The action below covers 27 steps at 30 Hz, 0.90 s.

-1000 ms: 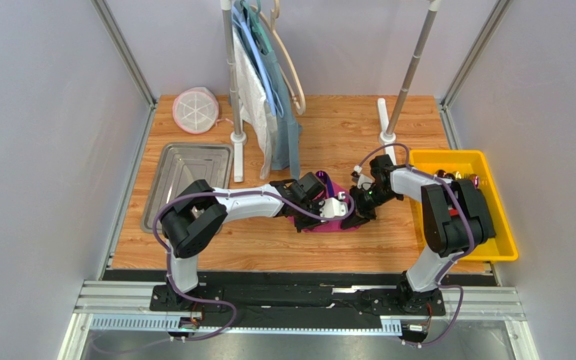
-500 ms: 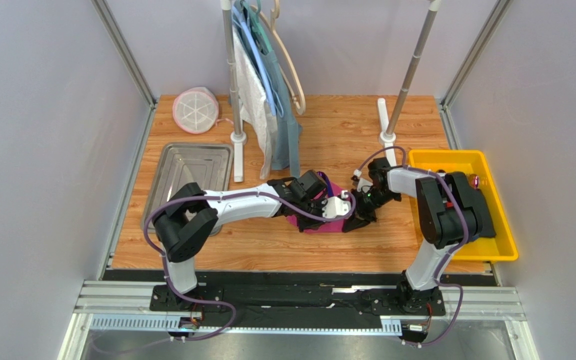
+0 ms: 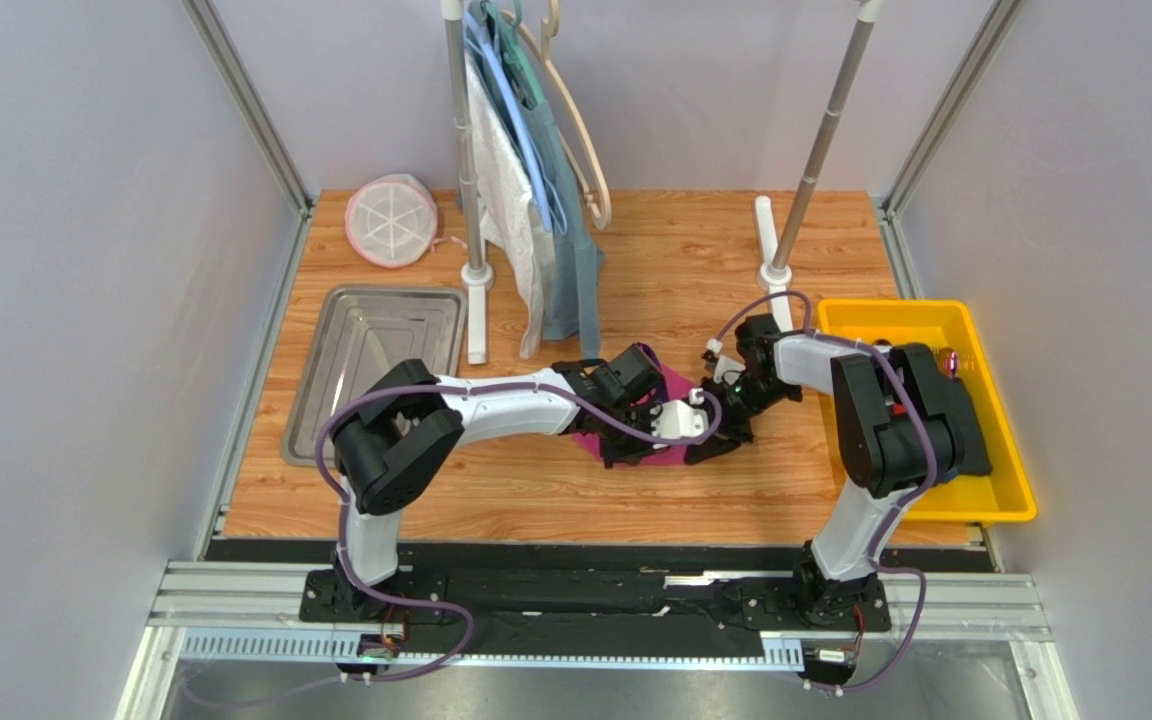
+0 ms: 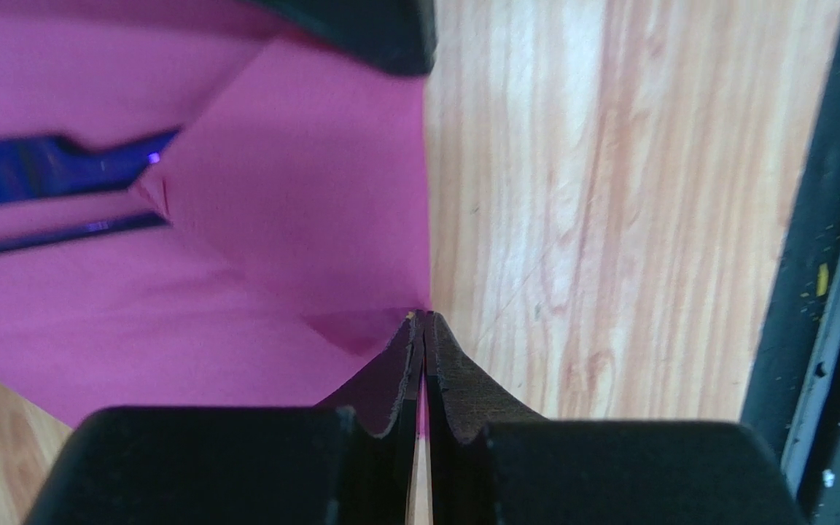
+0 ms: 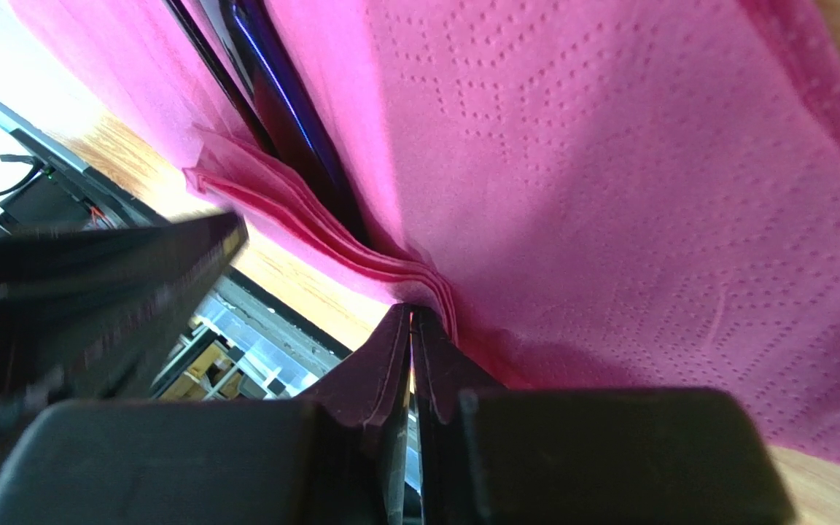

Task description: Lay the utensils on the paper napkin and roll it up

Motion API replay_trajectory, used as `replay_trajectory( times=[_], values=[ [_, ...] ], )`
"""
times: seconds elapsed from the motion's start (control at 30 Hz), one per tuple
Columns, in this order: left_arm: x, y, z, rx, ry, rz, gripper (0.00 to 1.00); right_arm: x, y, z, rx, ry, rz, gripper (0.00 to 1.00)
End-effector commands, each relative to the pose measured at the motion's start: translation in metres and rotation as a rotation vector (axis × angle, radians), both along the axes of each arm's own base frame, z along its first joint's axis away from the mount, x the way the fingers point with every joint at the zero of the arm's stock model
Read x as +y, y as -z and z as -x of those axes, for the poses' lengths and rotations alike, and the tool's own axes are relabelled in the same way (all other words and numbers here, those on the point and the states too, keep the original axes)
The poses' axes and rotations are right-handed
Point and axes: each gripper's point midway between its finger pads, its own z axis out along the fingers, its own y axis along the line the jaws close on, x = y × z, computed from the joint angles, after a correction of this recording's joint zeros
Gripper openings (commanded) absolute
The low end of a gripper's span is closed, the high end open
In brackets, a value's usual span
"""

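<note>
The napkin [image 3: 642, 450] lies on the wooden surface [image 3: 717, 255], about midway between its left and right edges and nearer the near edge than the far one. It is thin magenta-pink paper with a faint dotted emboss. It is not flat: one flap is folded over in a slanted crease, and along one side several layers sit stacked in a soft fold [image 5: 315, 224].

The utensils [image 4: 52, 175] lie inside that fold. They are slim, glossy and dark purple-blue, and only narrow strips of them show between the paper layers. Their near ends are hidden, but a purple end sticks out at the napkin's far side.

The left pincer [image 4: 422, 328] has its tips pressed together on the napkin's edge, right where paper meets bare wood, and a sliver of pink shows between its fingers [image 4: 386, 383].

The right pincer [image 5: 410, 323] is likewise closed — its tips pinch the stacked layers just beside the utensils. From above, the two pincers sit close together over the napkin, the right one at its right side.
</note>
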Motion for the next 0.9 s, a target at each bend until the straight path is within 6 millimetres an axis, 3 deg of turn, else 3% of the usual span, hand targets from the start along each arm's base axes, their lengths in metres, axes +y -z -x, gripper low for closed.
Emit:
replay_trajectory(
  times=[0.0,0.3,0.43,0.67,0.87],
  values=[
    [0.011,0.011,0.006,0.035,0.002,-0.021,0.06,-0.003,-0.01,-0.011,-0.055,-0.018,0.017,0.11],
    [0.02,0.021,0.014,0.057,0.002,-0.043,0.05,-0.017,-0.015,-0.013,-0.028,0.006,0.032,0.13],
    [0.016,0.014,0.011,0.048,-0.002,-0.024,0.07,-0.016,-0.009,-0.013,-0.011,0.014,0.036,0.13],
    [-0.003,-0.022,0.0,0.008,-0.012,0.049,0.15,-0.019,-0.005,-0.016,-0.018,0.016,0.056,0.13],
    [-0.013,-0.026,-0.005,0.014,-0.028,0.069,0.15,-0.02,-0.005,-0.016,-0.024,0.014,0.062,0.13]
  ],
)
